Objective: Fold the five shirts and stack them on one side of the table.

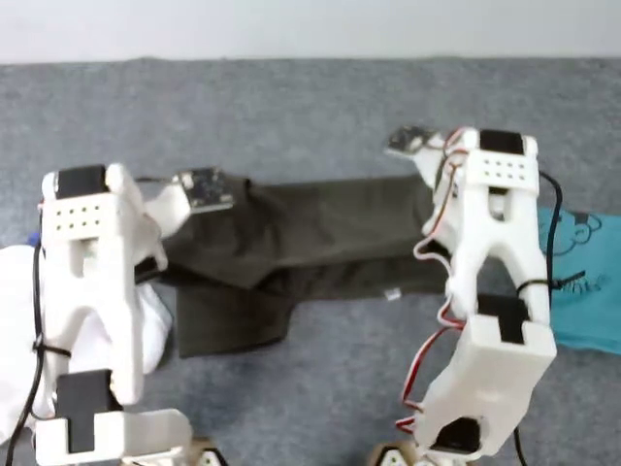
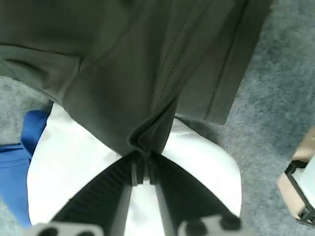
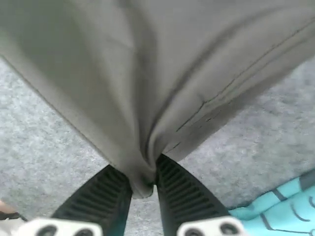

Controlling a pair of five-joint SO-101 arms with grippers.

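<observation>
A dark olive shirt [image 1: 310, 243] stretches across the middle of the grey table between both arms. My left gripper [image 2: 142, 164] is shut on a pinched fold of this shirt [image 2: 123, 73] at its left end, held above a white shirt [image 2: 74, 167]. My right gripper [image 3: 143, 184] is shut on a bunched edge of the same shirt [image 3: 147, 73] at its right end. In the high view the left arm [image 1: 92, 282] stands at the left and the right arm [image 1: 495, 272] at the right.
A white shirt [image 1: 15, 330] lies at the left edge under the left arm, with a blue shirt [image 2: 17, 162] beside it. A turquoise shirt [image 1: 587, 282] lies at the right edge. Bare grey table [image 1: 340, 388] spreads in front.
</observation>
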